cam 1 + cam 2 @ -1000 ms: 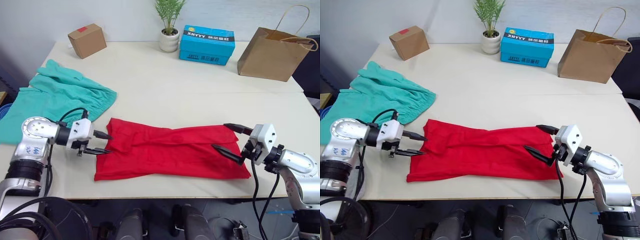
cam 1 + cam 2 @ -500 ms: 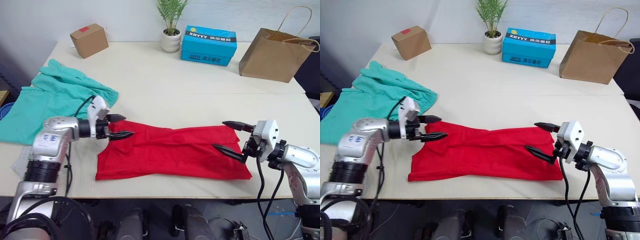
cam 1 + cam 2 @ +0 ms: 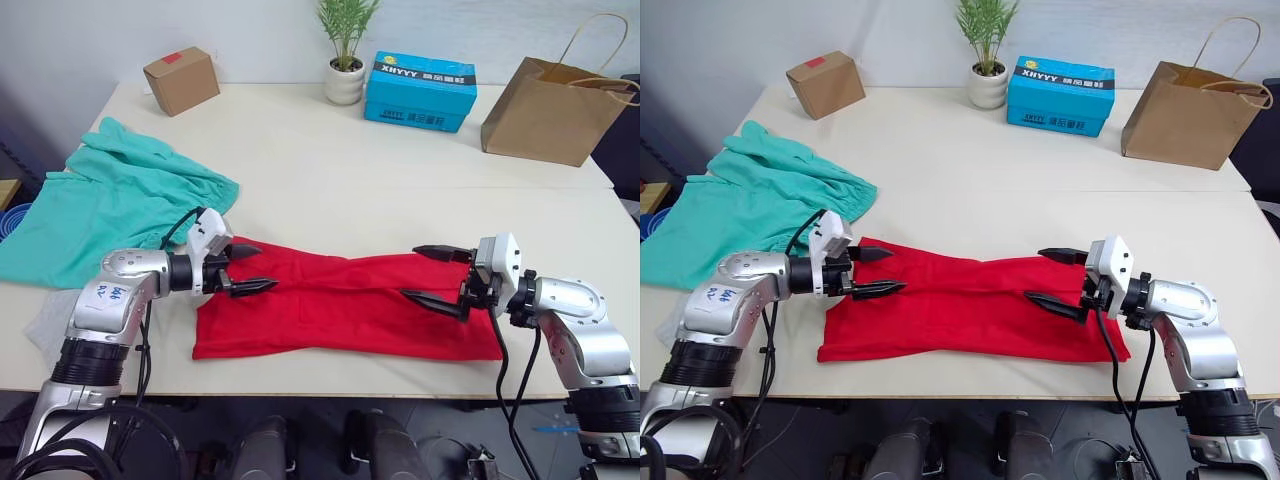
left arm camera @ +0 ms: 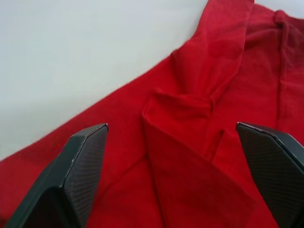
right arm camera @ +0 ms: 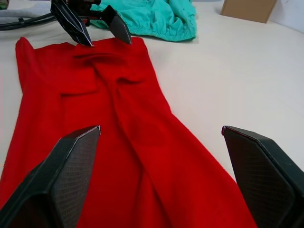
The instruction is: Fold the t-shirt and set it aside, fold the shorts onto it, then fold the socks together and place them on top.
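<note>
My worry is grabbing only the top layer: if either hand pinches one ply, the t-shirt point(image 3: 345, 305) will skew as I fold it. Both my left hand point(image 3: 245, 268) and right hand point(image 3: 432, 275) are spread wide, holding nothing, hovering over opposite ends of the t-shirt. It lies between them on the bench point(image 3: 330, 170), a long wrinkled red strip. The shorts point(image 3: 110, 205) sit crumpled just beyond my left hand.
</note>
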Controlling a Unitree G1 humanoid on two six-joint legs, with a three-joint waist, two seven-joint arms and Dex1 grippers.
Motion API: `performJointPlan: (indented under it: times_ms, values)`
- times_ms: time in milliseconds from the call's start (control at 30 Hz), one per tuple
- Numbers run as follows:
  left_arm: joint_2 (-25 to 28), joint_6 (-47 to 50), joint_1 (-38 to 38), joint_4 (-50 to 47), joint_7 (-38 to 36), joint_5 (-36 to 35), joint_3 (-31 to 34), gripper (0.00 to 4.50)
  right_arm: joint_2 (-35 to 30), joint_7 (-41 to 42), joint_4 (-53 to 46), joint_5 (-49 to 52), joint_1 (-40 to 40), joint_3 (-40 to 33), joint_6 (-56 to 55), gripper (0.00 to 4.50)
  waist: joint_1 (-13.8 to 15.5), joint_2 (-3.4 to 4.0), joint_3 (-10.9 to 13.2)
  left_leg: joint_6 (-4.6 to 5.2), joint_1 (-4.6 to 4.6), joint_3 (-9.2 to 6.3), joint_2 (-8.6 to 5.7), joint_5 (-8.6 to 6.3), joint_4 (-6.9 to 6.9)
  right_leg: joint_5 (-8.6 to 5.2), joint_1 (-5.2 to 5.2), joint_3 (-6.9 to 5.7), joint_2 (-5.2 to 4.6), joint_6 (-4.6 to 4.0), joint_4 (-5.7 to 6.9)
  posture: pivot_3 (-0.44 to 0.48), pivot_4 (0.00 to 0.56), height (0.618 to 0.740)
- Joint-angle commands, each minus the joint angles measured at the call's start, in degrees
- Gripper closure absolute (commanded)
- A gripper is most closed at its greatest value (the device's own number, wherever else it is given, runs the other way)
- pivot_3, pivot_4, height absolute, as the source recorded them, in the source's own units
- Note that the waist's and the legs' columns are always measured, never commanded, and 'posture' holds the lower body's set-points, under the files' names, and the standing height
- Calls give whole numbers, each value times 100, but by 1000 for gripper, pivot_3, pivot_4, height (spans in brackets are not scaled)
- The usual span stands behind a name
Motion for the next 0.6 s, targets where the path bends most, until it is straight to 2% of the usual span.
performJointPlan:
  times_ms: [33,100,200,467,600]
  values:
    - [-45,-57,23,-109,215,227,-159,0,-2,-11,-205,80,-47,-34,36,364,-14,0,0,0,0,0,0,0,-1,0,0,-1,0,0,0,0,150,740]
    - [-131,50,47,-138,280,162,-136,0,4,-42,-274,89,-34,-37,69,364,-20,0,0,-1,0,0,1,0,-2,0,0,-1,0,0,0,0,150,740]
    - [-139,98,77,-204,234,134,-137,627,-3,-88,-362,97,2,-61,124,370,-24,0,0,-1,0,0,1,0,-2,0,0,-1,0,0,0,0,150,740]
    - [-6,-178,93,-192,-68,192,-171,3100,-44,-223,-583,122,75,-121,299,370,-16,0,0,-1,0,0,2,0,-2,0,0,-1,0,0,-1,0,150,740]
    - [199,-1008,186,-76,-674,262,-240,4408,-60,-251,-637,135,93,-137,376,370,-27,0,0,-3,1,0,2,-1,-4,0,0,-1,0,0,-2,0,150,740]
